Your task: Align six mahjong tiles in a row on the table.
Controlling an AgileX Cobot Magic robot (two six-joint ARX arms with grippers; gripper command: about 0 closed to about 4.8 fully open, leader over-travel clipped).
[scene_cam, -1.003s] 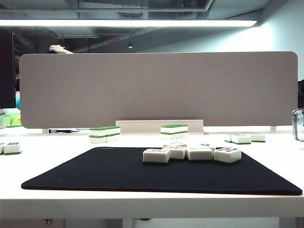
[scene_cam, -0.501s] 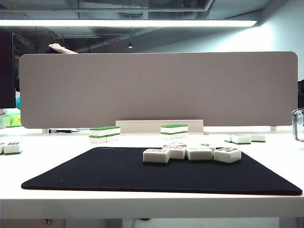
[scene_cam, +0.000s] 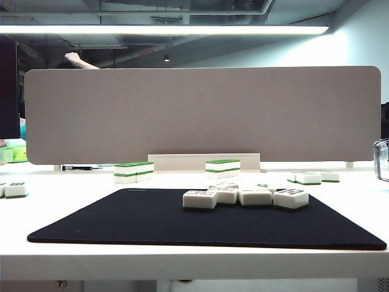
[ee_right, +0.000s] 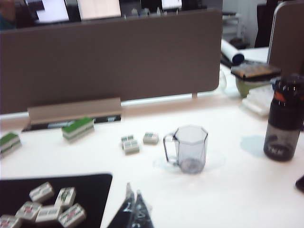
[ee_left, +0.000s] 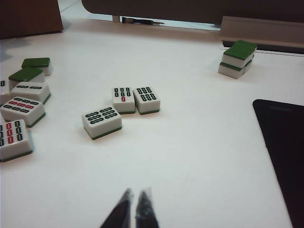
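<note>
White table carries the black mat with mahjong tiles clustered near its far edge; clear mug sits empty beside it. Left gripper and right gripper both hover pinched closed, holding nothing.

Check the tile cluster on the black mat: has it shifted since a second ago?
No. The six mahjong tiles sit at the same spot against the black mat edge and grey divider.

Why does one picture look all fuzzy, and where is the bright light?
The right wrist view is soft and blurry, so the marks on the mahjong tiles on the black mat smear. The left wrist view is sharper: the marks on the tiles read clearly above the shut left gripper. In the exterior view a ceiling light strip glares white.
</note>
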